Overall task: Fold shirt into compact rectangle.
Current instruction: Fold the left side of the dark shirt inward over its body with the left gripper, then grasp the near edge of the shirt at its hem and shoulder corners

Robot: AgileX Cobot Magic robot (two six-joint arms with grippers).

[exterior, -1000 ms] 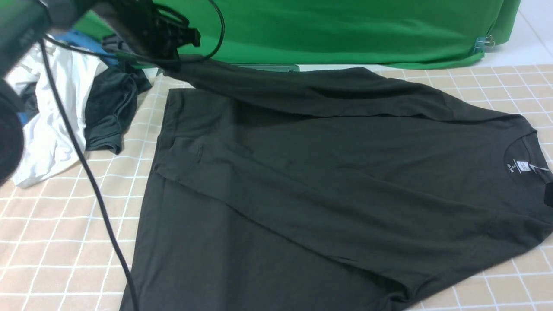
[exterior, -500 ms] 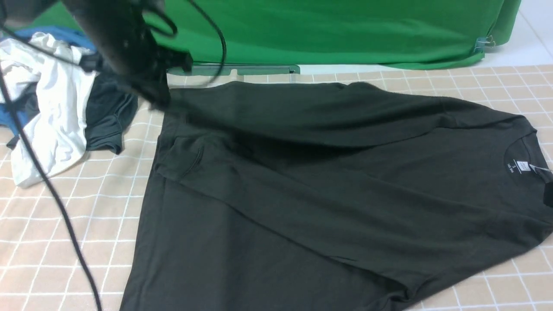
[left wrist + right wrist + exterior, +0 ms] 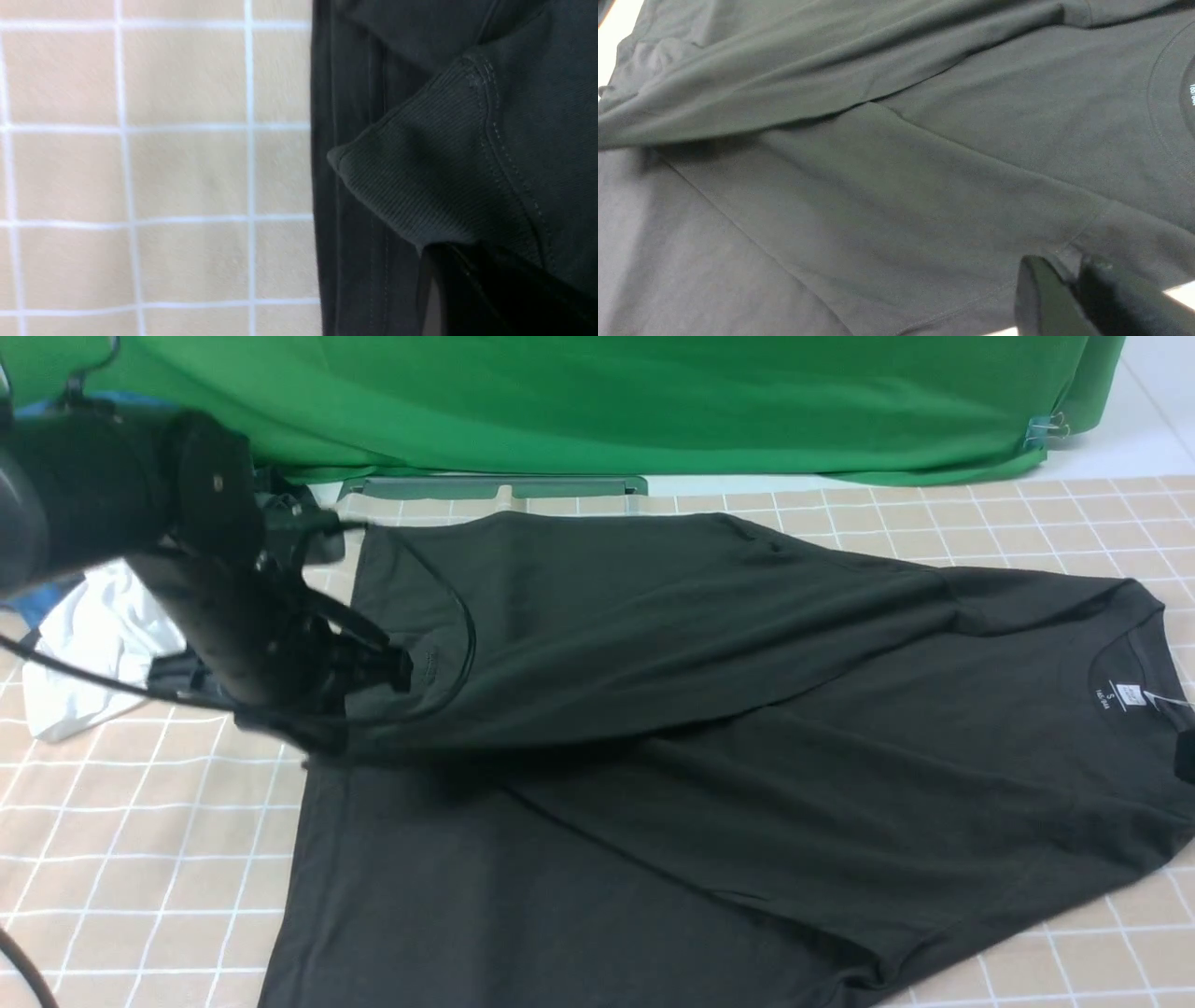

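Note:
The black shirt [image 3: 747, 784] lies spread over the checked cloth, its neck label [image 3: 1130, 695] at the right; no chest logo shows. My left gripper [image 3: 322, 733] is shut on the shirt's far-side fabric, holding that flap folded over the body near the left edge. In the left wrist view a ribbed, stitched edge of the shirt [image 3: 420, 186] sticks out from the dark fingers [image 3: 472, 294]. My right gripper [image 3: 1071, 273] is part open, above the shirt by a sleeve seam; in the front view only a dark bit shows at the right border [image 3: 1186, 756].
A pile of white, blue and dark grey clothes [image 3: 84, 644] lies at the left, partly behind my left arm. A green backdrop [image 3: 653, 401] hangs along the far side. Beige checked cloth [image 3: 121, 859] covers the table. A black cable [image 3: 93, 683] trails from the left arm.
My left gripper has come down and toward the near side from the far left corner, carrying the shirt's far flap over the body. The right side has not moved.

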